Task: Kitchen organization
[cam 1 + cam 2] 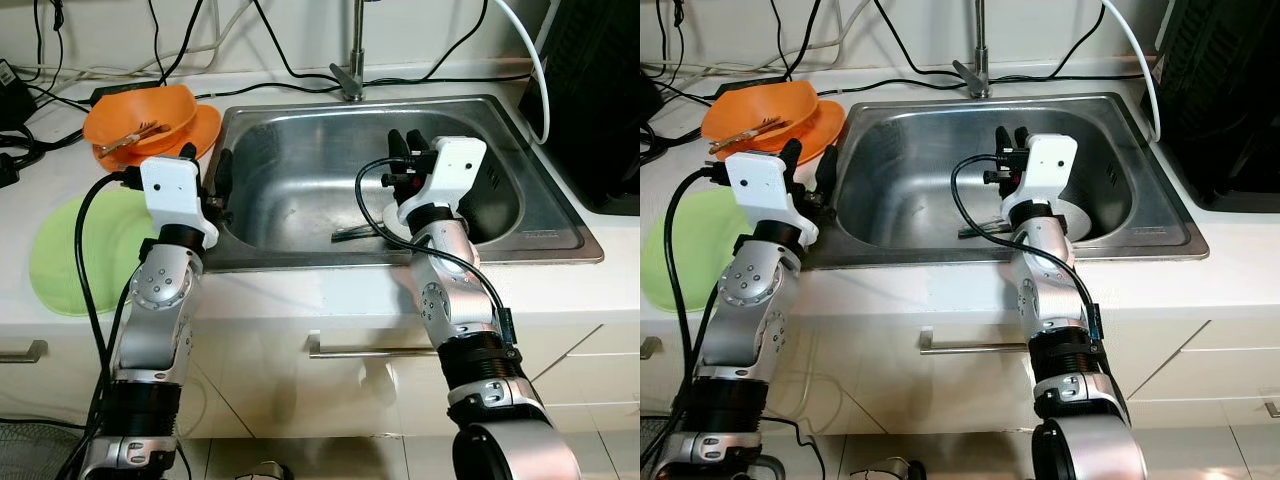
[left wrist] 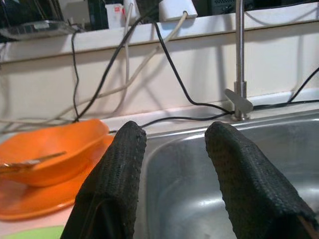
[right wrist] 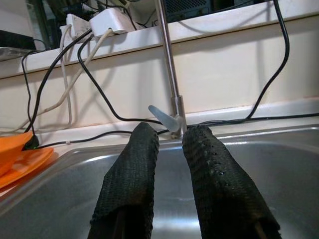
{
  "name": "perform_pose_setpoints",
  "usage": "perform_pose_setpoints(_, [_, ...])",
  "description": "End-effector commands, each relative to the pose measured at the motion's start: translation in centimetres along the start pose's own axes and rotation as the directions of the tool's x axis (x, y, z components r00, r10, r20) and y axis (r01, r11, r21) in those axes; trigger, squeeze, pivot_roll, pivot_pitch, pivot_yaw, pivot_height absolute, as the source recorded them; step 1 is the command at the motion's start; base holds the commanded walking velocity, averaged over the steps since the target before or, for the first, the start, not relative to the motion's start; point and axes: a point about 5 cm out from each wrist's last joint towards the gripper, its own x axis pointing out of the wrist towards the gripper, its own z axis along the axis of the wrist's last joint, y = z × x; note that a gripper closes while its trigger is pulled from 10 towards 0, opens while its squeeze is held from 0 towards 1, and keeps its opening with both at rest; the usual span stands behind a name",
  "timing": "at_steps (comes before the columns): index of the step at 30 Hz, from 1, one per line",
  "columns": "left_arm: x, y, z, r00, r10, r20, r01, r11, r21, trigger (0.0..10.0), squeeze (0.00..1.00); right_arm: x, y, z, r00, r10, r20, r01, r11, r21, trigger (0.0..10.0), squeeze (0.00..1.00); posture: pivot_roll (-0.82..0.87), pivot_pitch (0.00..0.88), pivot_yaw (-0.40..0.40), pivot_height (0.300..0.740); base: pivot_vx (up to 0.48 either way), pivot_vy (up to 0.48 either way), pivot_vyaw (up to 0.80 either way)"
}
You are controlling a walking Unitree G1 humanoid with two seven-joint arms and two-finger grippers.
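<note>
A steel sink (image 1: 300, 140) is set into the white table (image 1: 330, 295), and the right arm reaches over its front rim. The left gripper (image 1: 205, 165) hangs above the sink's left edge, its two black fingers (image 2: 117, 174) spread with nothing between them. The right gripper (image 1: 405, 150) is above the basin, fingers (image 3: 132, 174) a little apart and empty, aimed toward the faucet (image 1: 352, 60) at the back rim.

Left of the sink an orange bowl (image 1: 140, 115) sits on an orange plate (image 1: 205, 125), with a utensil (image 1: 135, 138) lying in the bowl. Nearer the front of the table lies a green mat (image 1: 75, 250), partly covered by the left arm. Black cables (image 1: 280, 60) trail along the wall and across the table behind the sink, and a white hose (image 1: 530, 60) curves down at the right beside a dark appliance (image 1: 590, 90).

In the basin, just behind the right wrist, a white round object (image 1: 395, 222) and a dark flat item (image 1: 355, 233) are mostly hidden by the arm; what they are cannot be told. Below the table are cabinet drawers with a metal handle (image 1: 360, 350).
</note>
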Motion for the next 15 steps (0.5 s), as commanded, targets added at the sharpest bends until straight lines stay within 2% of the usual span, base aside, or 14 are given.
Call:
perform_pose_setpoints(1, [0.15, 0.10, 0.15, 1.000, 0.007, 0.008, -0.007, 1.000, 0.000, 10.0, 0.00, -0.06, 0.11, 0.38, 1.000, -0.002, 0.025, 0.001, 1.000, 0.012, 10.0, 0.00, 0.16, 0.045, 0.103, 0.740, 0.000, 0.000, 0.00])
perform_pose_setpoints(4, [0.09, -0.01, 0.15, 1.000, 0.007, 0.009, -0.007, 1.000, -0.012, 10.0, 0.00, -0.12, 0.23, 0.31, 1.000, 0.005, 0.025, -0.005, 1.000, 0.016, 10.0, 0.00, 0.16, 0.041, 0.102, 0.740, 0.000, 0.000, 0.00])
perform_pose_setpoints(15, [0.07, -0.07, 0.11, 1.000, 0.009, 0.013, -0.009, 1.000, -0.008, 10.0, 0.00, -0.34, 0.26, -0.22, 1.000, 0.003, 0.007, -0.003, 1.000, 0.028, 10.0, 0.00, 0.16, 0.033, 0.102, 0.740, 0.000, 0.346, 0.00])
